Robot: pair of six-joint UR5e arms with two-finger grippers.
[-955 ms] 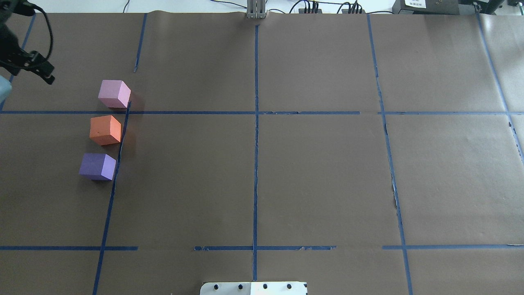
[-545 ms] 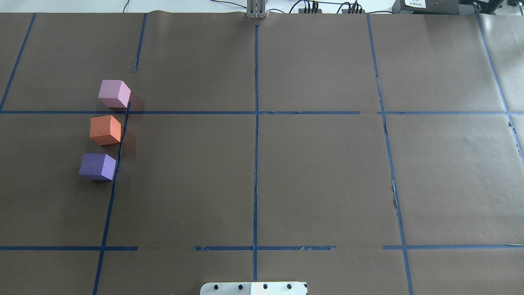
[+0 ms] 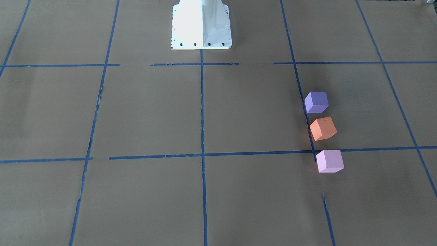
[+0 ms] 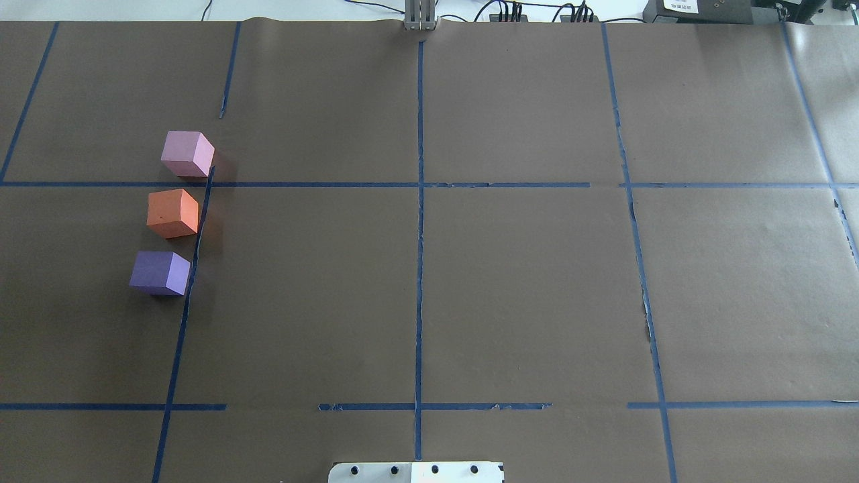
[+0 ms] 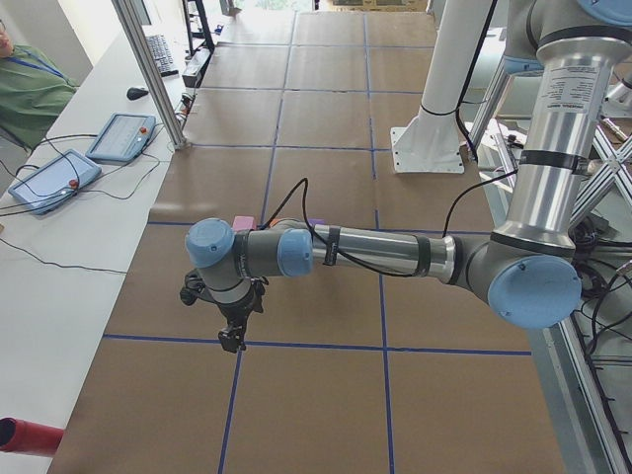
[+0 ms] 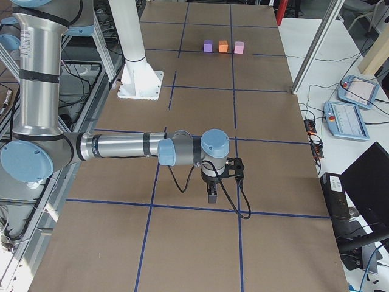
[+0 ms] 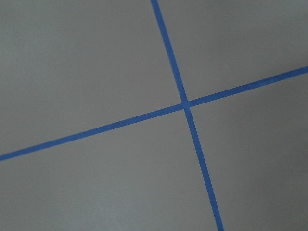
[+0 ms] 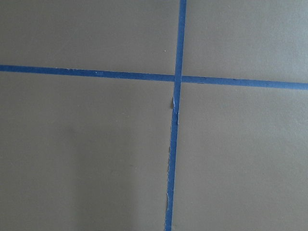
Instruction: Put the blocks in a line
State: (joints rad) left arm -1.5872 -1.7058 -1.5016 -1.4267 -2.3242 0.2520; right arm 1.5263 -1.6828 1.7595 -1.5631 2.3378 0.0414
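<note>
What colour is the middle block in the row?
Orange. The orange block shows best in the overhead exterior view.

the left arm (image 5: 375, 253) reached out level and turned down just above the left gripper (image 5: 233, 334), which pointed straight down. the right arm (image 6: 115, 146) lay level too, turning down above the right gripper (image 6: 212, 193), also pointing down. the left gripper was open; whether the right gripper was parted could not be told.

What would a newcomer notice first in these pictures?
A bright row of three stands on the robot's left side of the brown table: pink block farthest from the robot, orange block in the middle, purple block nearest. Blue tape lines cross the table in a grid.
</note>
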